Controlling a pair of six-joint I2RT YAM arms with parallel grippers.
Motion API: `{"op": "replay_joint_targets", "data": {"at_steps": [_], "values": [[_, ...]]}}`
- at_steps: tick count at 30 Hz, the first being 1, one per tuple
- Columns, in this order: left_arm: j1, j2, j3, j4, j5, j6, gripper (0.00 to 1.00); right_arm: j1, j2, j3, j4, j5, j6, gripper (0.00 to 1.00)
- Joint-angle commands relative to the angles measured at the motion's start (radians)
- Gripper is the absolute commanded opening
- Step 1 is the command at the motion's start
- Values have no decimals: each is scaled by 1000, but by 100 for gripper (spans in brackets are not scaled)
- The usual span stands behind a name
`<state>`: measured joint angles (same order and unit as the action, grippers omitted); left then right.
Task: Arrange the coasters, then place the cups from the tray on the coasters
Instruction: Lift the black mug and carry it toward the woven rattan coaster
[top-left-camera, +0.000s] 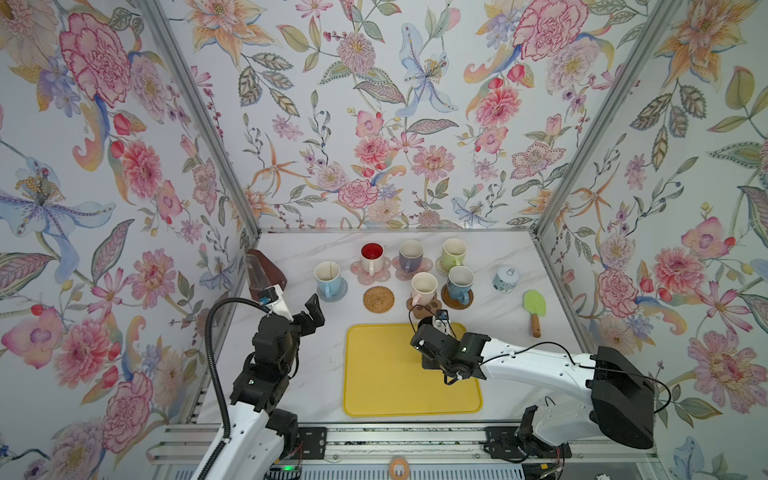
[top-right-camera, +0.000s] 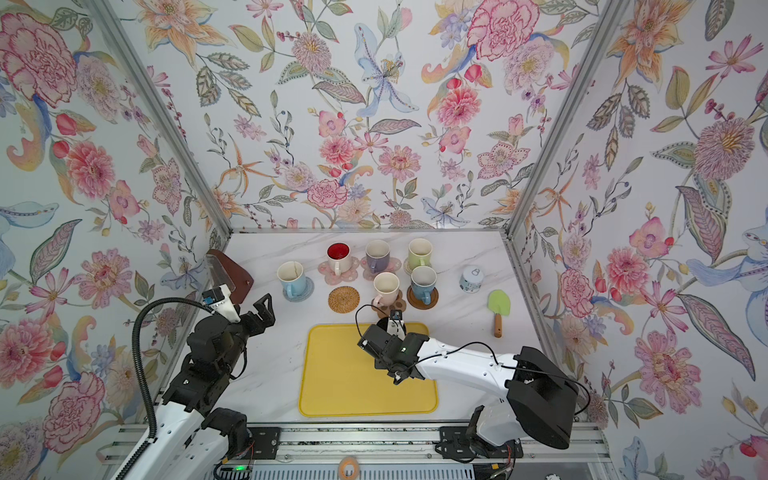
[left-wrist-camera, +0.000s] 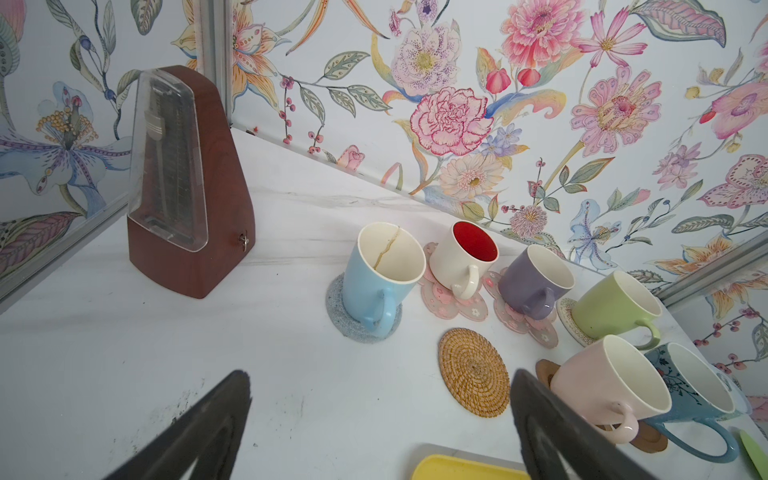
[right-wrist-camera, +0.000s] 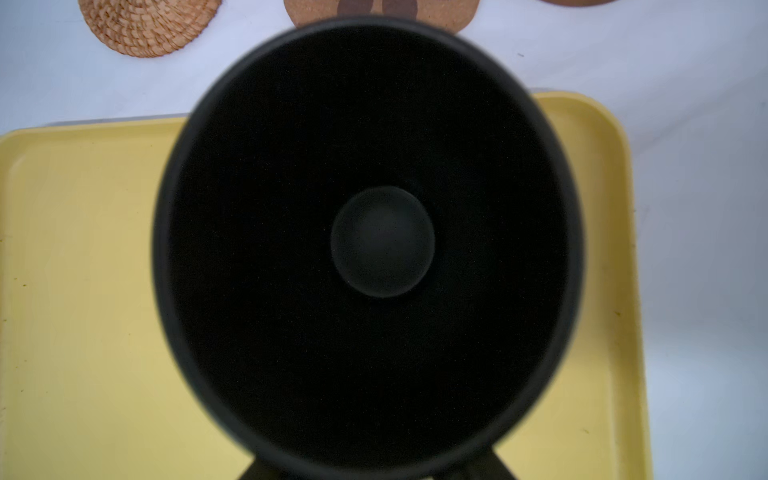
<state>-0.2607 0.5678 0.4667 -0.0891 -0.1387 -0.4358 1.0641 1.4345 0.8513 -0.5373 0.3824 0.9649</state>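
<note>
We had six cups (top-left-camera: 371, 255) on coasters (top-left-camera: 356, 269) and only the black mug (right-wrist-camera: 374, 241) left on the tray (top-left-camera: 374, 386); left gripper (top-left-camera: 314, 312) gaped wide, right gripper (top-left-camera: 434, 359) over it, grip unclear to us.

The black mug (right-wrist-camera: 374, 249) is matt inside and along the rim. The yellow tray (right-wrist-camera: 83, 291) looks like smooth, dull plastic, faintly speckled. At the tray's eleven o'clock the tan rattan coaster (left-wrist-camera: 473, 372) is coiled and rough; the paw coaster (right-wrist-camera: 307, 10) at twelve o'clock looks like grainy cork. The light blue mug (left-wrist-camera: 365, 286) is glossy glazed ceramic, cracked inside, on a fuzzy grey coaster (left-wrist-camera: 334, 305). The metronome (left-wrist-camera: 224, 232) has a satin wood body behind a clear glossy plastic cover. The tabletop (top-left-camera: 320, 382) is smooth and marble-patterned.
</note>
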Motion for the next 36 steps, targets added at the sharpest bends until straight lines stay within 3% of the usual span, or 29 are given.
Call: {"op": "replay_joint_targets", "data": {"at_steps": [1,19,28,36], "values": [[9,-16,-8,-21,-17,-4,99,-10,19,24,-3,9,-25,33],[9,-22,-19,-38,-14,-15,99,44,11,112,-67,1,-170,0],[9,-51,-22,-67,-3,-32,99,72,65,300,-105,12,-254,0],[9,-80,-22,-103,5,-47,99,6,226,489,-82,-24,-353,0]]}}
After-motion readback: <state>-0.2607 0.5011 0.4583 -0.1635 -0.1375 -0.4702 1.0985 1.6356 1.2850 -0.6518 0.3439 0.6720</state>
